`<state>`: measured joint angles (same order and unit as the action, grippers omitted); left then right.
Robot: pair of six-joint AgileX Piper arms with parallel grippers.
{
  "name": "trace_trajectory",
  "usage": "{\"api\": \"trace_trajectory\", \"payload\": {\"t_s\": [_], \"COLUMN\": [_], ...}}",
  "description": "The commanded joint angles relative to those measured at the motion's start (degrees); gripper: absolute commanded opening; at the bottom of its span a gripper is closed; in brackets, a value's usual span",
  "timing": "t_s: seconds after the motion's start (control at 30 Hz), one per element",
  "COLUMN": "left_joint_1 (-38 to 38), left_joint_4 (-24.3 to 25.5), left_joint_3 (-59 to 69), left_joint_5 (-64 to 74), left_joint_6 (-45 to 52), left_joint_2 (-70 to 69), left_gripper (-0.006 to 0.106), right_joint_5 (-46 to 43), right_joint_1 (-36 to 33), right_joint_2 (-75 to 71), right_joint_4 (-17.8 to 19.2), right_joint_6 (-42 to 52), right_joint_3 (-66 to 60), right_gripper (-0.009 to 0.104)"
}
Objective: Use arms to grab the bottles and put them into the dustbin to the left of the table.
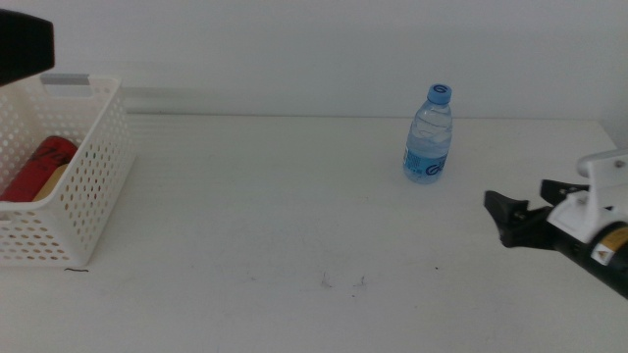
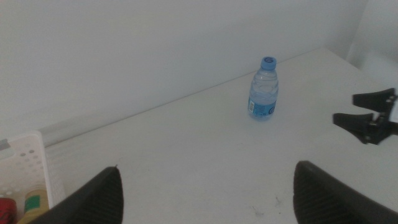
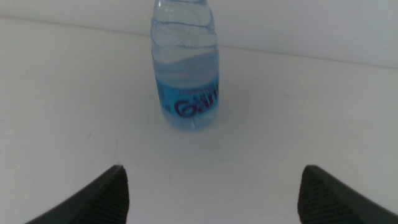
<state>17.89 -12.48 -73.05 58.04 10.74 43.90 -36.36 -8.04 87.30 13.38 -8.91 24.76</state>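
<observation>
Targeting: water bottle (image 1: 429, 135), upright, upper right of centre in the middle view, on the table (image 1: 245, 226).
Right gripper: (image 1: 512, 218) at right edge of middle view, jaws spread wide, nothing held, pointed at the bottle but well apart from it; bottle sits centred between the jaws in the right wrist view (image 3: 186, 74).
Left gripper: (image 2: 205, 193) waits near the dustbin (image 1: 93, 167), jaws wide apart, nothing held.
Dustbin: far left; red can (image 1: 37, 167) and something yellow lie inside.
Handling: likely light, thin-walled, smooth plastic; probably dents and tips easily.
Grip point: labelled mid-body, squeezed gently, looks safest.
</observation>
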Motion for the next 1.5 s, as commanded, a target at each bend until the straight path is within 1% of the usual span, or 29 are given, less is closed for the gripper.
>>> {"api": "trace_trajectory", "payload": {"t_s": [0.0,0.13,0.23,0.33,0.47,0.63,0.77,0.9,0.97,1.0,1.03,1.07,1.1,1.13,1.17,1.27,1.37,1.47], "left_joint_1": [0.39,0.39,0.39,0.39,0.39,0.39,0.39,0.39,0.39,0.39,0.39,0.39,0.39,0.39,0.39,0.39,0.39,0.39], "left_joint_4": [-0.35,-0.02,-0.02,-0.02,-0.02,-0.02,-0.02,-0.02,-0.02,-0.02,-0.02,-0.02,-0.02,-0.02,-0.02,-0.02,-0.02,-0.02], "left_joint_3": [0.24,0.24,0.24,0.24,0.24,0.24,0.24,0.24,0.24,0.24,0.24,0.24,0.24,0.24,0.24,0.24,0.24,0.24], "left_joint_5": [-0.45,-0.45,-0.45,-0.45,-0.45,-0.45,-0.45,-0.45,-0.45,-0.45,-0.45,-0.45,-0.45,-0.45,-0.45,-0.45,-0.45,-0.45], "left_joint_6": [-0.18,-0.06,-0.06,-0.06,-0.06,-0.06,-0.09,-0.09,-0.09,-0.09,-0.09,-0.09,-0.09,-0.09,-0.09,-0.09,-0.09,-0.09], "left_joint_2": [-0.18,-0.18,-0.18,-0.18,-0.18,-0.18,-0.18,-0.18,-0.18,-0.18,-0.18,-0.18,-0.18,-0.18,-0.18,-0.18,-0.18,-0.18], "left_gripper": [0.094,0.094,0.094,0.094,0.094,0.094,0.094,0.094,0.094,0.094,0.094,0.094,0.094,0.094,0.094,0.094,0.094,0.094], "right_joint_5": [-7.46,-14.64,-16.39,-16.25,-14.17,-8.8,-7.28,-5.12,-5.12,-4.95,-4.2,-3.31,-2.54,-2.42,-2.75,-3.82,-3.32,0.04], "right_joint_1": [-0.2,-0.5,-1.11,-1.25,-1.95,-2.27,-2.27,-2.38,-2.6,-2.73,-3.01,-3.39,-4.0,-4.7,-5.57,-8.53,-12.79,-17.48], "right_joint_2": [5.93,13.89,19.4,23.7,27.63,32.83,36.61,39.89,40.93,41.04,41.04,40.93,40.65,40.38,39.92,38.46,37.86,39.68], "right_joint_4": [0.25,0.35,1.05,3.41,4.53,4.73,6.95,10.66,10.77,10.77,10.77,10.77,11.19,11.53,11.62,12.36,14.52,15.1], "right_joint_6": [-0.44,-4.35,-3.43,-2.9,-3.55,-5.76,-6.76,-8.02,-9.35,-9.46,-9.46,-9.46,-9.46,-9.46,-10.0,-9.78,-10.03,-12.54], "right_joint_3": [1.63,5.32,9.47,14.68,22.39,31.63,37.58,42.82,44.48,45.01,45.24,45.49,45.53,45.53,45.53,47.09,52.15,60.58], "right_gripper": [0.079,0.079,0.079,0.079,0.079,0.084,0.084,0.084,0.084,0.08,0.07,0.056,0.033,0.006,0.0,0.005,0.006,0.006]}}
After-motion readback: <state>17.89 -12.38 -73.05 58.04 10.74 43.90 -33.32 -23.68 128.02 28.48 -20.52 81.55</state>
